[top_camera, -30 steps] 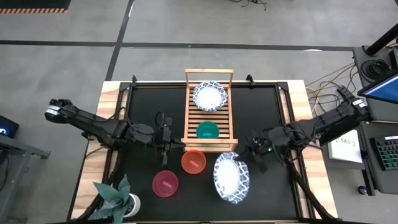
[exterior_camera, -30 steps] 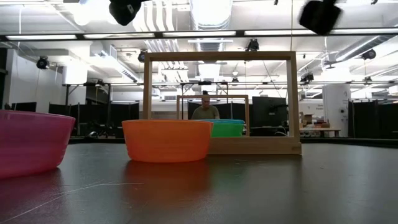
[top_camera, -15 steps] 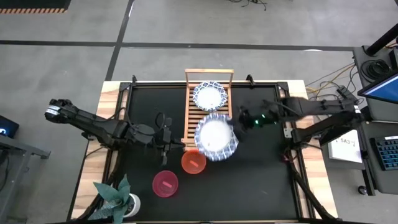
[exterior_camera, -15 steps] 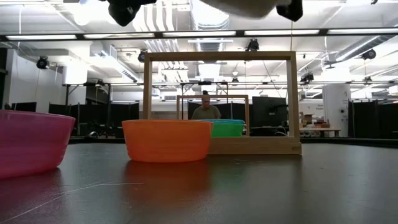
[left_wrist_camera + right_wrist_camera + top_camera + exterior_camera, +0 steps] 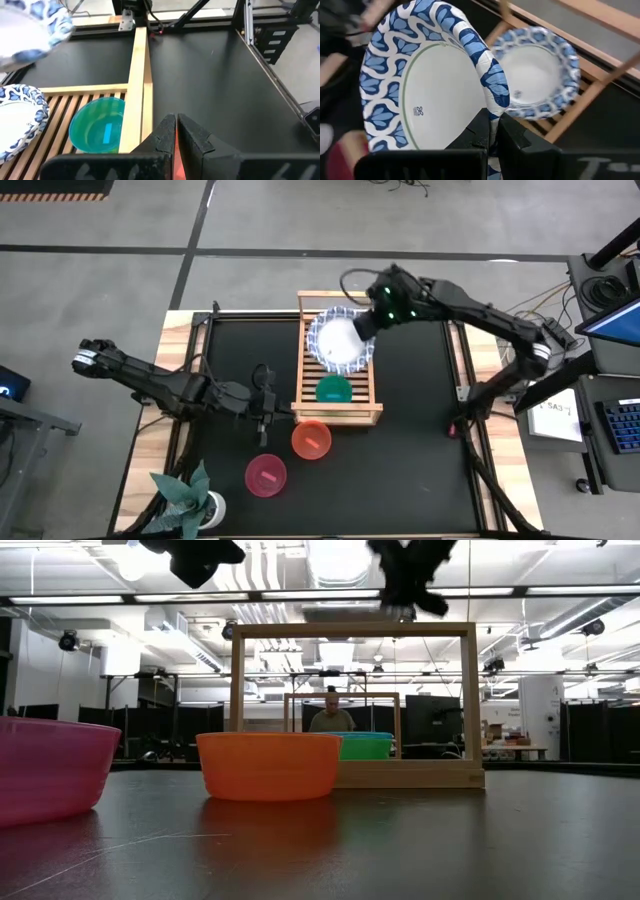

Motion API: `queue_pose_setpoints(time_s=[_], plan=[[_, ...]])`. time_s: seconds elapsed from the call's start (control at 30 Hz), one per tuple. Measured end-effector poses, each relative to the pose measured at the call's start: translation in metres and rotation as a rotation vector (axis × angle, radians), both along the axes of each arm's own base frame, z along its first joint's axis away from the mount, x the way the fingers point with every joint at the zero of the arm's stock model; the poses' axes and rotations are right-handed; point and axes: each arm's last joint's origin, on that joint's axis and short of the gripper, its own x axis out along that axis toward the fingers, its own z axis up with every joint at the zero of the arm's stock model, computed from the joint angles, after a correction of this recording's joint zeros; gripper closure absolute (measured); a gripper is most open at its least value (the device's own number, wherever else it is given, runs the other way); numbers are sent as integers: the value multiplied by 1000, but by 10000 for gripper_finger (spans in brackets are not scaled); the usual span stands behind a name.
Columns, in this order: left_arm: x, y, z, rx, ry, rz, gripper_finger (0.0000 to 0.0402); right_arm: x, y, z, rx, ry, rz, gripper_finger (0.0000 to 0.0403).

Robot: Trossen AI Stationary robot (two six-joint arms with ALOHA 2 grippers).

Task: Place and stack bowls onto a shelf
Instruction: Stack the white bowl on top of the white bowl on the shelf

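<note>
My right claw (image 5: 491,131) grips blue-rimmed bowl (image 5: 427,85) by rim, above second patterned bowl (image 5: 540,70) on shelf (image 5: 305,395). Left claw (image 5: 176,131) clenched, near orange bowl (image 5: 311,440).

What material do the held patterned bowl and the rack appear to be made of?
The held bowl looks like paper: thin rim, matte printed pattern pinched by the right gripper. The rack looks like pale unfinished wood, given its visible slats.

You've got two blue-rimmed white bowls (image 5: 420,105) (image 5: 540,72), one teal bowl (image 5: 333,389), one orange-red bowl (image 5: 311,440), one magenta bowl (image 5: 266,476), one shelf (image 5: 304,365).
</note>
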Motion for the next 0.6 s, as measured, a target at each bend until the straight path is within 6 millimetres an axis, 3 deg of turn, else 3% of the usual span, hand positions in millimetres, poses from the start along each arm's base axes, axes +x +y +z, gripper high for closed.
queue_pose_setpoints(time_s=[0.23,0.6], plan=[[0,0,-2,1,10,1,402,10,-59,-46,81,111,-51,394],[0,0,-2,-1,6,2,402,27,-109,-97,90,156,-103,394]])
